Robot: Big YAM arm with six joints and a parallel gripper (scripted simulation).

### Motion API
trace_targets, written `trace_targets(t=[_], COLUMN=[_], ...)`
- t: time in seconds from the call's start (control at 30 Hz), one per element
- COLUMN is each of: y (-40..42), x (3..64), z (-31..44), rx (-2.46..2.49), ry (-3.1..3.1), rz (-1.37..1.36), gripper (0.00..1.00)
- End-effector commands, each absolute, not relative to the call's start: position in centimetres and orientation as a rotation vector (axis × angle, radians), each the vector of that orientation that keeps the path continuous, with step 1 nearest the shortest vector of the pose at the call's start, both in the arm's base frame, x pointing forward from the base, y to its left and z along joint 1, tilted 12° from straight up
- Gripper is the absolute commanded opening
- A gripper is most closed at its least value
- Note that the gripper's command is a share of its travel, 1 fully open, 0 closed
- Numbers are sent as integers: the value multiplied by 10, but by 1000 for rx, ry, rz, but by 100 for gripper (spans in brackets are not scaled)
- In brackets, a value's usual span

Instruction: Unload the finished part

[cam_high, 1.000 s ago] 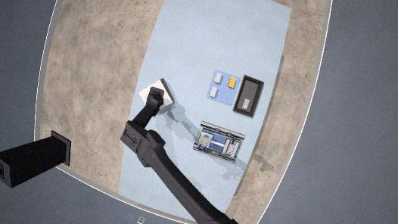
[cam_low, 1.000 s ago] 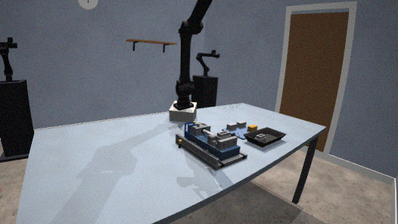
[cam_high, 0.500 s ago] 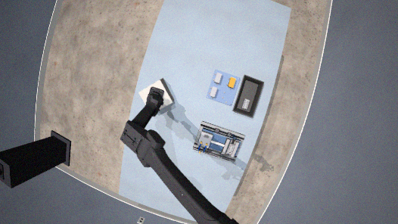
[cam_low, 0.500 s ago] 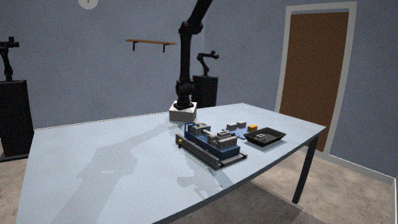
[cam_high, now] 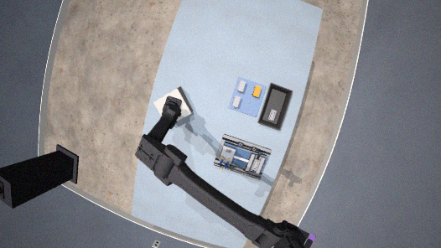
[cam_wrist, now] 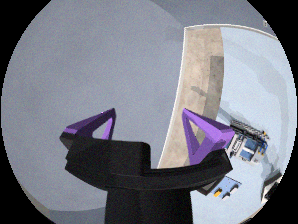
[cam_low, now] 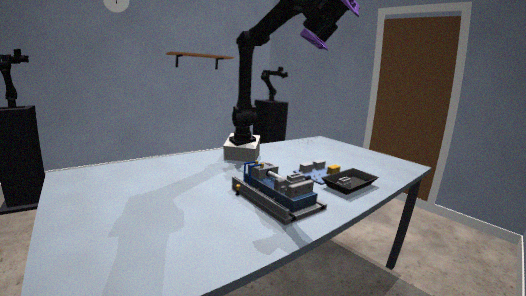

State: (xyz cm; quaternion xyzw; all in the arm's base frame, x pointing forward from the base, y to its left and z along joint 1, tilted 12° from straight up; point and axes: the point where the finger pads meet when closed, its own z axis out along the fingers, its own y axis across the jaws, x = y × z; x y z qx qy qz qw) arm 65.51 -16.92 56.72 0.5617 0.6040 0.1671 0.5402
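Observation:
The vise (cam_high: 243, 156) sits on its blue base near the table's front edge; it also shows in the exterior view (cam_low: 277, 189) and small in the wrist view (cam_wrist: 248, 144). I make out no part between its jaws. A small light grey part (cam_high: 272, 114) lies on the floor of the black outfeed tray (cam_high: 275, 105), toward one end; it also shows in the exterior view (cam_low: 345, 178). Which face is up is too small to tell. My gripper (cam_low: 332, 22) (cam_wrist: 148, 112) with purple fingers is open and empty, raised high above the table, far from vise and tray.
A blue plate (cam_high: 247, 96) beside the tray carries two grey blocks and an orange block (cam_high: 256, 90). The arm's white base block (cam_high: 173, 105) stands at the table's far side. A black pedestal with a small robot arm stands off the table.

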Motion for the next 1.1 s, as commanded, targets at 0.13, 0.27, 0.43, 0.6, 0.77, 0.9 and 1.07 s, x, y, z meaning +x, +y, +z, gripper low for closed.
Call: trace_targets(t=[0.13, 0.27, 0.43, 0.6, 0.77, 0.9, 1.07], y=[-150, -135, -126, -112, -113, -114, -113], x=[643, 603, 571, 522, 530, 532, 528], z=[430, 320, 263, 227, 232, 231, 224], rx=[1566, 1771, 1888, 2010, 2018, 2011, 2019], ry=[1675, 1873, 1972, 2050, 2044, 2036, 2045], rz=[326, 213, 135, 60, 66, 76, 64], gripper=[100, 100, 100, 100, 100, 0, 0])
